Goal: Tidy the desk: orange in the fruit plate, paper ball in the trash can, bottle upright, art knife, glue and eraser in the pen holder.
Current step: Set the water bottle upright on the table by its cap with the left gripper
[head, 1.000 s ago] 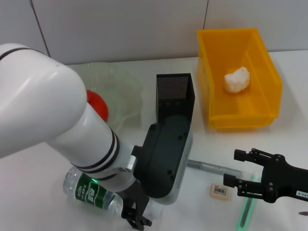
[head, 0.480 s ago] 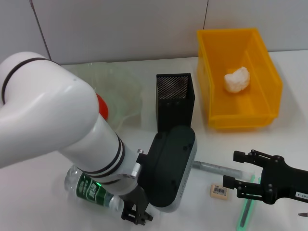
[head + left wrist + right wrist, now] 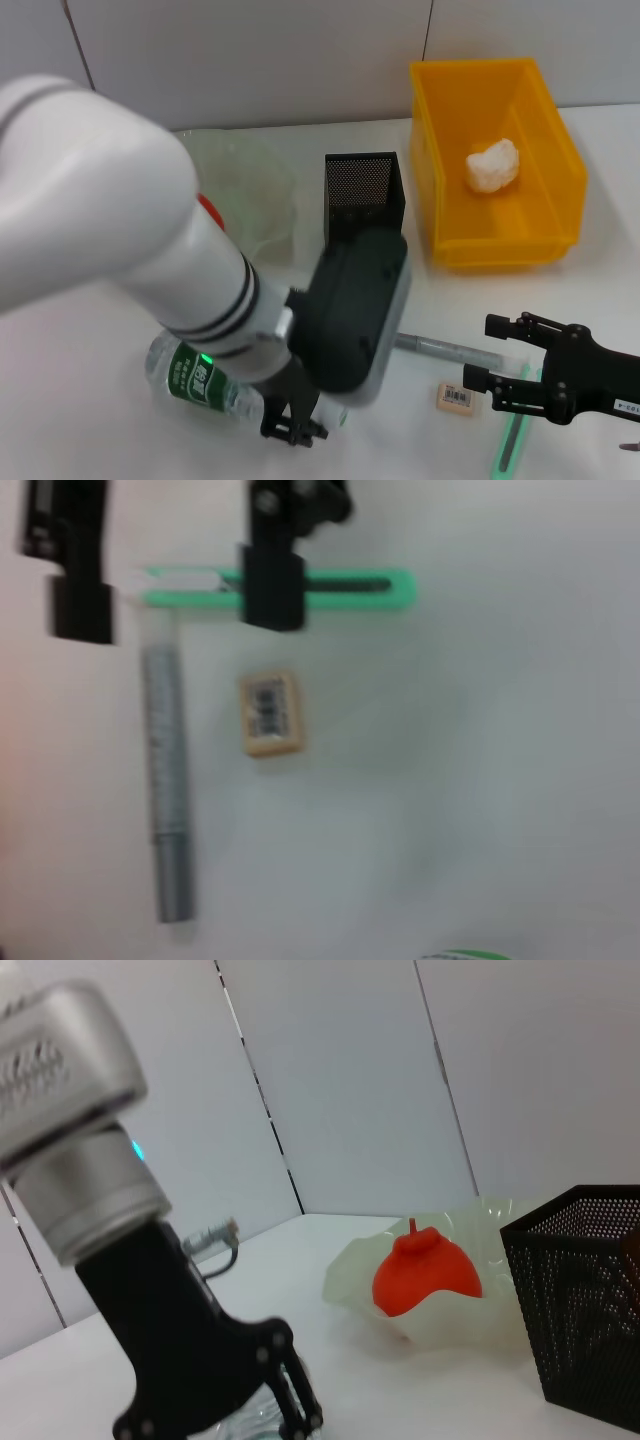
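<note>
While the bottle (image 3: pixel 205 380) lies on its side at the near left of the desk (image 3: pixel 90 330), we bring the left tool (image 3: pixel 293 425) down at its cap end; the fingers sit against the clear neck region, clamped on it. The bottle's long axis runs diagonally across the desk, base toward the robot's left and farther side, cap toward the near side and the centre, mostly hidden under the wrist housing. We judge the main risk to be roll: a round, smooth body gripped off-centre near the cap may pivot or slip out as it is tipped upright, and the broad left forearm hides the contact from the head view. A swing during righting could also strike the pen holder (image 3: pixel 364 196), which stands just behind the wrist. The right tool (image 3: pixel 505 360) hovers with fingers spread at the near right, above the art knife (image 3: pixel 511 440), whose long axis runs roughly toward and away from the robot. The glue (image 3: pixel 445 348) lies crosswise between the two arms, and the eraser (image 3: pixel 455 397) rests just beside the right tool; a careless descent there could nudge either. The orange (image 3: pixel 425 1272) already sits in the fruit plate (image 3: pixel 480 1325), and the paper ball (image 3: pixel 492 165) lies in the trash can (image 3: pixel 440 150).
</note>
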`<state>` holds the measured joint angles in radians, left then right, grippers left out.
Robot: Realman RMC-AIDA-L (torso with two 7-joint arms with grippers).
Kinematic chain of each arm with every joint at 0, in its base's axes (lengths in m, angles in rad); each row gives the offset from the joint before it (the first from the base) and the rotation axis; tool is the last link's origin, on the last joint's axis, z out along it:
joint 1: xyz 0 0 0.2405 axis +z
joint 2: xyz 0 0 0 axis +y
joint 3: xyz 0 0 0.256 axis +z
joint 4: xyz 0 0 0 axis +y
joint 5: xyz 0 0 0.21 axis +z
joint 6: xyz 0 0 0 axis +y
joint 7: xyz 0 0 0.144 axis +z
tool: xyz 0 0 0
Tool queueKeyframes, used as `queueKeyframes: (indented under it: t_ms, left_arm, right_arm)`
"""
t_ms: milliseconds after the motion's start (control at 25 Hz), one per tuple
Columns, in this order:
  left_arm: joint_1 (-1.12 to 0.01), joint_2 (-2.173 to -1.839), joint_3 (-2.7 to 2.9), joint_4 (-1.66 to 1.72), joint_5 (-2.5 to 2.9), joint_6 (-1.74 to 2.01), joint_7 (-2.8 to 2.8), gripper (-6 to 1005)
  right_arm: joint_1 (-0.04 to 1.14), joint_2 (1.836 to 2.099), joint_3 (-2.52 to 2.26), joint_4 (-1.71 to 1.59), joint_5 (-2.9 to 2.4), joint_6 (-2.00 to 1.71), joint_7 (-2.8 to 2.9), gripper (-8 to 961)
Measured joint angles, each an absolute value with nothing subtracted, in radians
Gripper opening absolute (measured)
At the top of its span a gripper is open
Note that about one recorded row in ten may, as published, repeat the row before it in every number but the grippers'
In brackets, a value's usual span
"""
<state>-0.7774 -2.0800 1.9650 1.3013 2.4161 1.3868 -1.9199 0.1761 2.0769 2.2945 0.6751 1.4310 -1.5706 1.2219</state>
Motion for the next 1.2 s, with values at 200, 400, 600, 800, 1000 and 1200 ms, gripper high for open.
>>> queueKeyframes:
  t_ms: [200, 400, 600, 800, 1000, 1200]
  left_arm:
    - [-0.759, -2.076, 1.824, 1.324, 2.347, 1.444, -1.905, 443]
    - [-0.682, -2.072, 1.614, 1.370, 2.282, 1.518, -1.857, 441]
    - [-0.620, -2.070, 1.483, 1.387, 2.222, 1.551, -1.835, 440]
    - [-0.539, -2.067, 1.376, 1.428, 2.149, 1.573, -1.813, 441]
    - [-0.477, -2.066, 1.293, 1.438, 2.100, 1.581, -1.793, 441]
    - [-0.418, -2.066, 1.212, 1.426, 2.029, 1.581, -1.762, 442]
  right_arm:
    - [0.174, 2.077, 2.295, 0.675, 1.431, -1.571, 1.223, 837]
    - [0.173, 2.076, 2.295, 0.675, 1.431, -1.571, 1.225, 837]
    - [0.178, 2.076, 2.295, 0.676, 1.431, -1.571, 1.226, 836]
    - [0.183, 2.075, 2.295, 0.678, 1.431, -1.575, 1.229, 836]
    - [0.193, 2.075, 2.295, 0.680, 1.431, -1.581, 1.240, 836]
    - [0.197, 2.075, 2.295, 0.684, 1.431, -1.582, 1.252, 836]
